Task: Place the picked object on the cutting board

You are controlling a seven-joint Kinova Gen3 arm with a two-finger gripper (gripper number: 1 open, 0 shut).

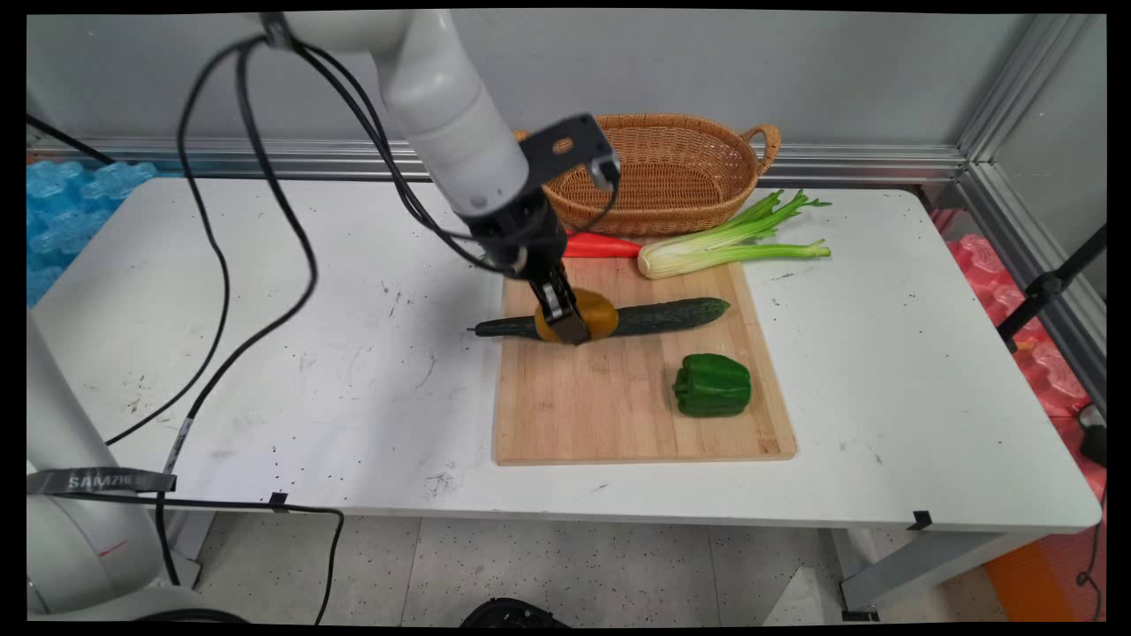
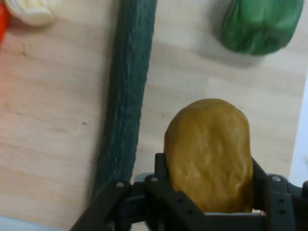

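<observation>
Gripper: black two-finger gripper [image 1: 573, 329] at frame centre in the main view, clenched on a yellow-brown potato [image 2: 209, 154]; in the hand view the potato sits between the two fingers [image 2: 162, 166], which press its sides
Potato position: centre of the main view, over the upper part of the wooden cutting board [image 1: 618, 406], right in front of the cucumber; whether it rests on the board or hangs just above it I cannot tell
Potato handling: judged stiff and fairly dense, skin matt and not slick, unlikely to bruise under a firm hold; rounded shape could roll or twist between flat pads, so a hold across its narrow middle looks soundest, which is roughly where the fingers sit
Cucumber: long dark cucumber [image 1: 654, 316] lying across the board from centre left to centre right, stem end overhanging the board's left edge; just beside the potato, contact uncertain
Green pepper: green bell pepper [image 1: 712, 385] on the board, lower right of centre, well apart from the gripper
Behind the board: celery [image 1: 724, 245] at upper right of centre, red pepper [image 1: 601, 246] partly hidden by the arm, wicker basket [image 1: 671, 172] at top centre against the wall
Surface: white table [image 1: 309, 371], scuffed
</observation>
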